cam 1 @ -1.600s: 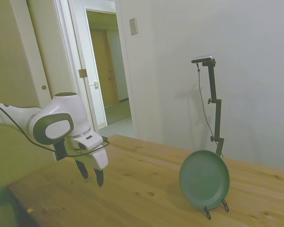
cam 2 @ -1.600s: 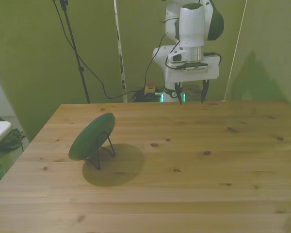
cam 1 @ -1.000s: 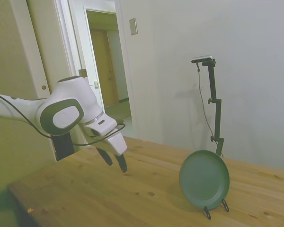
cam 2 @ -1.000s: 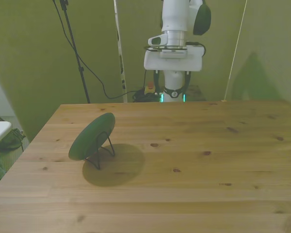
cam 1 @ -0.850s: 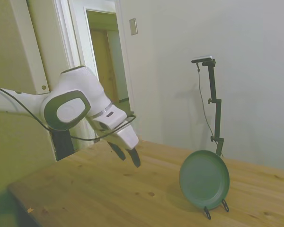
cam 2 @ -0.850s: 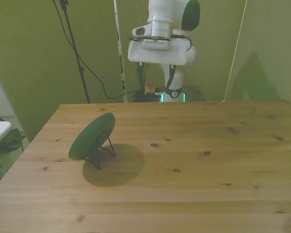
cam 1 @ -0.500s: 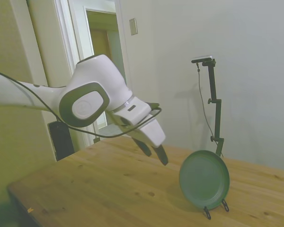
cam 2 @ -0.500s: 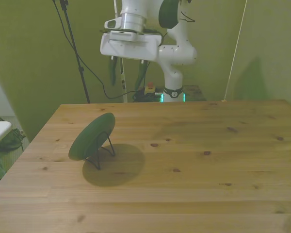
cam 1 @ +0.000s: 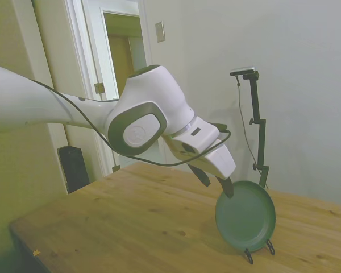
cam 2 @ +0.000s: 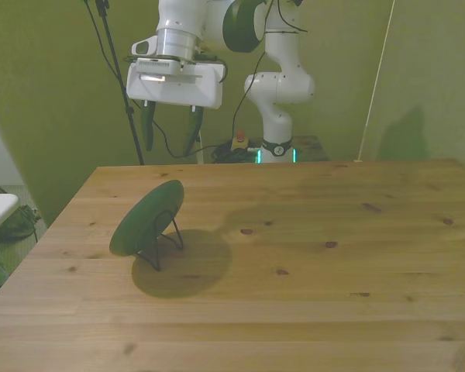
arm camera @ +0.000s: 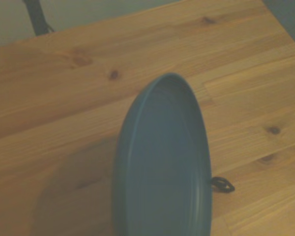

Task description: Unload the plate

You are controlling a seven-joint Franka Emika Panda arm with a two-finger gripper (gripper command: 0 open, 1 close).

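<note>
Just one plate (cam 1: 245, 216), one wire stand (cam 2: 163, 240), one end effector (cam 2: 170, 130)

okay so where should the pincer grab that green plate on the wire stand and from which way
Likely the plate's top rim, approached from above. It leans nearly upright on the wire stand, so the upper edge is free and thin enough for the open pincer to straddle, while the stand's feet block the bottom edge.

Dark green plate (cam 2: 146, 218), tilted upright on thin wire stand (cam 2: 164, 237)
</note>
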